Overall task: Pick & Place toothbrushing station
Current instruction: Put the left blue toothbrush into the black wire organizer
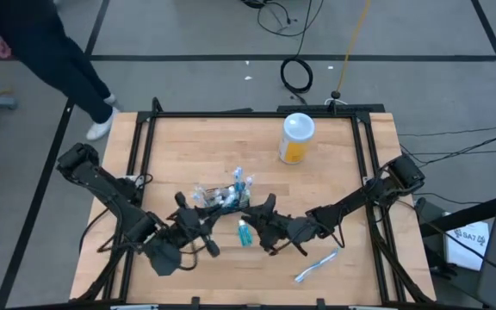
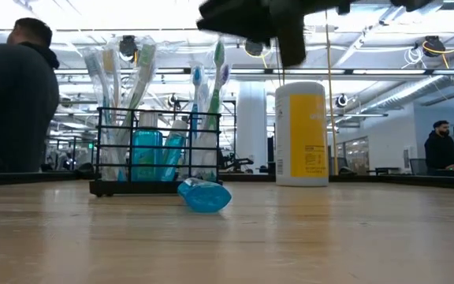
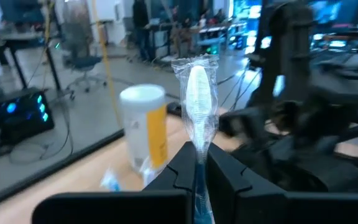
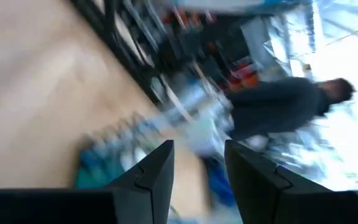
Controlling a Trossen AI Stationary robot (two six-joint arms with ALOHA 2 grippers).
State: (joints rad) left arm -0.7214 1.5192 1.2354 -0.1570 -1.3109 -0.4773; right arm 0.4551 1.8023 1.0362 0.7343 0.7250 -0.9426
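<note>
Wooden table mid-front: left gripper (image 3: 197,171) clamps a wrapped toothbrush (image 3: 198,93) upright, just beside the wire basket (image 1: 222,197); right gripper (image 4: 197,165) gapes empty.

Black wire-mesh basket (image 2: 158,150) sits upright mid-table, packed with upright blue-and-white toothbrushes (image 2: 136,75) and teal tubes (image 2: 146,154). One teal tube (image 2: 204,195) lies on its side on the wood just in front of the basket. One wrapped toothbrush (image 1: 316,266) lies flat near the table's front edge, well apart. Another wrapped toothbrush (image 3: 197,102) is pinched upright, head up.
</note>
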